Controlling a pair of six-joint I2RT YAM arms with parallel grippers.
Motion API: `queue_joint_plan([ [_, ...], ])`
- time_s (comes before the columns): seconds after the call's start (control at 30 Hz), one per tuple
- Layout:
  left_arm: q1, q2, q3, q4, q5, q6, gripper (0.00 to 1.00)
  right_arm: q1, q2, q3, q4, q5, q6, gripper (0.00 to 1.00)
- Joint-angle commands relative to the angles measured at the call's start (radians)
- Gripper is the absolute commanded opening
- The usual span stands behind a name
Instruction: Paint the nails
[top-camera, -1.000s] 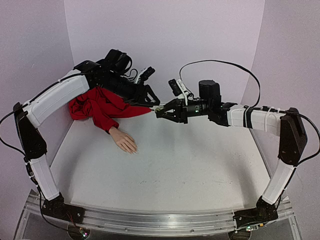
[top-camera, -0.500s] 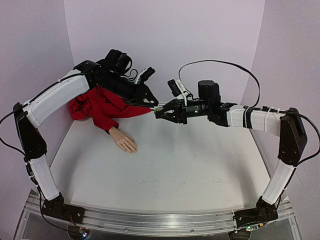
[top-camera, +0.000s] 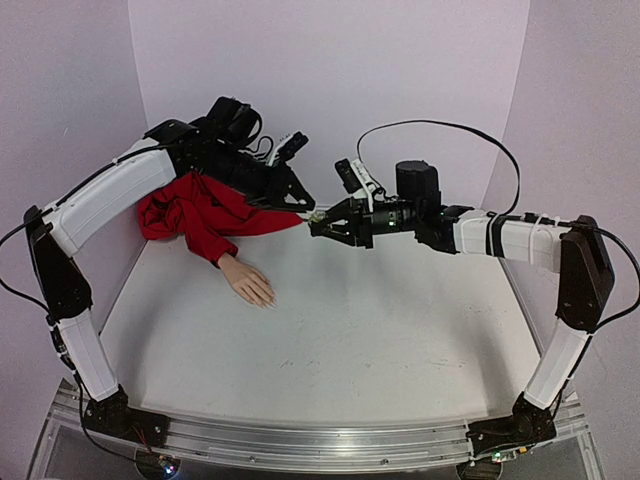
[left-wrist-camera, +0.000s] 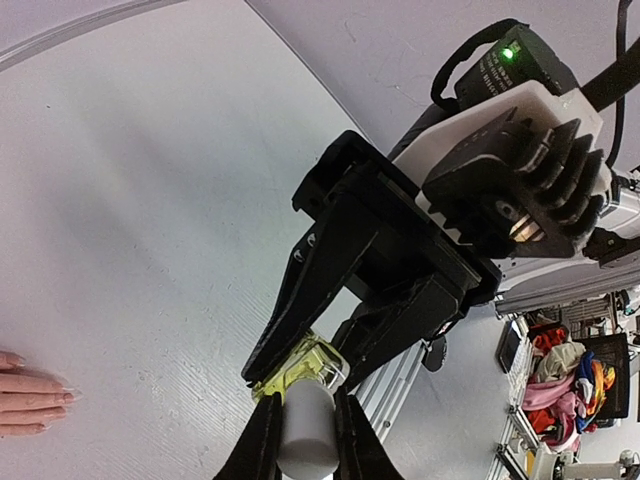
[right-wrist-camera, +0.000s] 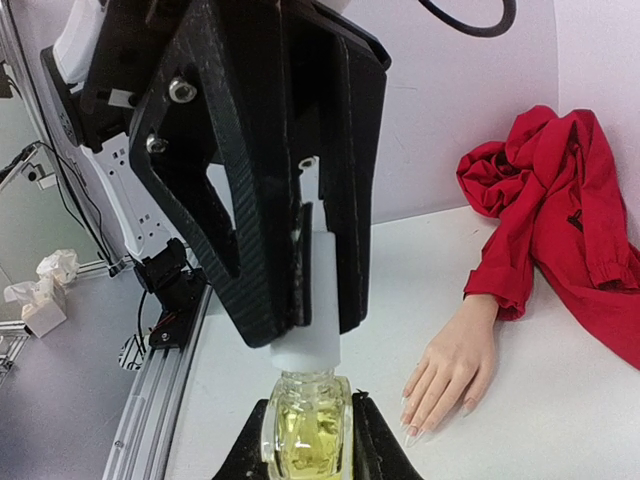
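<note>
A pale mannequin hand (top-camera: 247, 281) lies palm down on the white table, its nails (top-camera: 268, 302) pointing toward the near edge. A red sleeve (top-camera: 200, 215) is bunched behind it. Above the back of the table my two grippers meet on a small yellowish bottle (top-camera: 316, 217). My right gripper (right-wrist-camera: 308, 405) is shut on the glass body (right-wrist-camera: 305, 430). My left gripper (left-wrist-camera: 307, 402) is shut on the white cap (left-wrist-camera: 305, 440), which sits on the bottle. In the right wrist view the hand (right-wrist-camera: 450, 365) and its nails (right-wrist-camera: 410, 432) lie to the right of the bottle.
Purple walls close in the table at the back and both sides. An aluminium rail (top-camera: 320, 440) with the arm bases runs along the near edge. The sleeve's cloth (right-wrist-camera: 560, 220) is heaped by the left wall.
My left gripper's jaws have closed onto the white cap. Both arms and the bottle have stayed almost where they were.
</note>
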Motion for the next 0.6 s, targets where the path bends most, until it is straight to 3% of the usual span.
queue_joint_plan([
  [0.0,0.010,-0.071,0.019,-0.001,-0.013,0.023,0.04,0.008,-0.030,0.023,0.048,-0.010,-0.015,0.00],
  [0.57,0.014,-0.091,0.008,-0.001,-0.020,0.027,0.00,0.009,-0.028,0.025,0.053,-0.002,-0.015,0.00],
])
